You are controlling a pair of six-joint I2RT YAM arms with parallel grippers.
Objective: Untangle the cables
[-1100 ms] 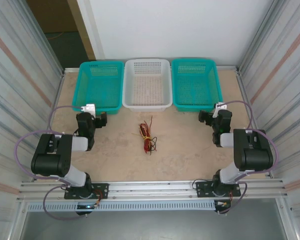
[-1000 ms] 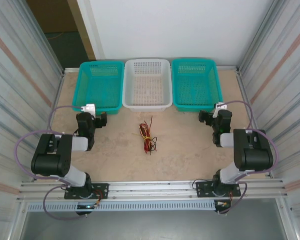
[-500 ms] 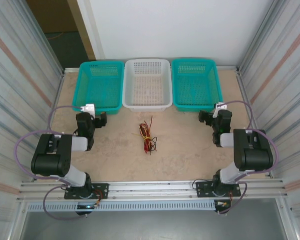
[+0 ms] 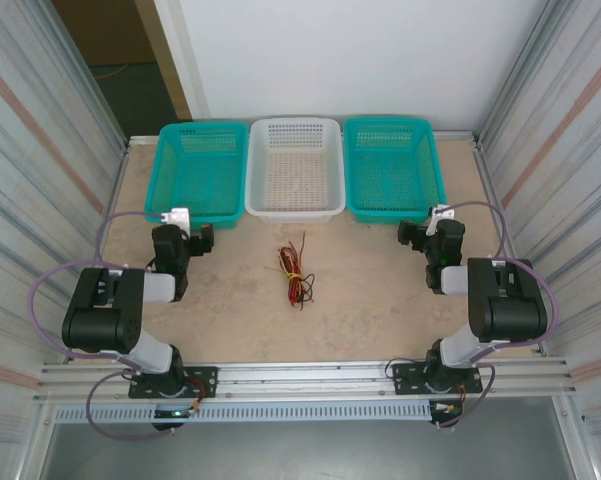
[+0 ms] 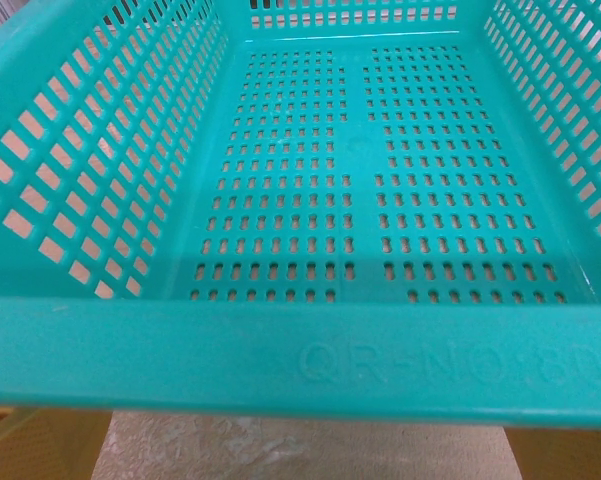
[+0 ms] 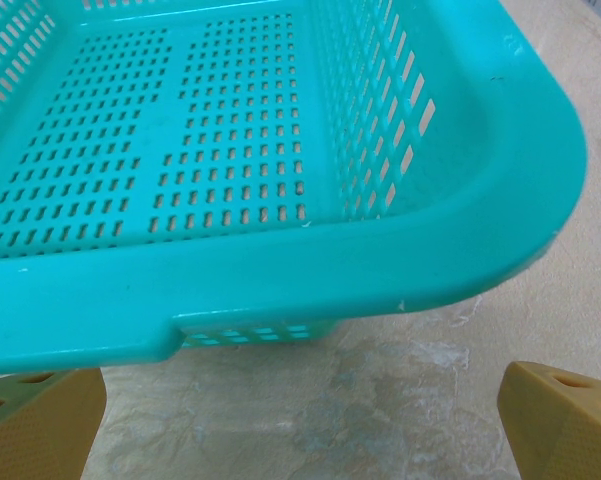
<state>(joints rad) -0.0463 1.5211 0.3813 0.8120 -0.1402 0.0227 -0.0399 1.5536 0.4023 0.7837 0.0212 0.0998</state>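
Left pincer (image 5: pixel 302 452) spread, empty, facing left teal basket (image 5: pixel 280 350). Cables (image 4: pixel 295 268) in one bundle at centre of desk (image 4: pixel 370 300), seemingly knotted, too small to tell. Right pincer (image 6: pixel 300 430) spread, empty, by right teal basket (image 6: pixel 280 275). Untangling not started, all separation left

Left teal basket (image 4: pixel 202 175), white basket (image 4: pixel 295 170), right teal basket (image 4: pixel 392 170)

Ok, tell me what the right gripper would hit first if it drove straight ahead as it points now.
Most likely the near rim of the right teal basket, which sits squarely ahead of the open right gripper; how far is hard to judge.
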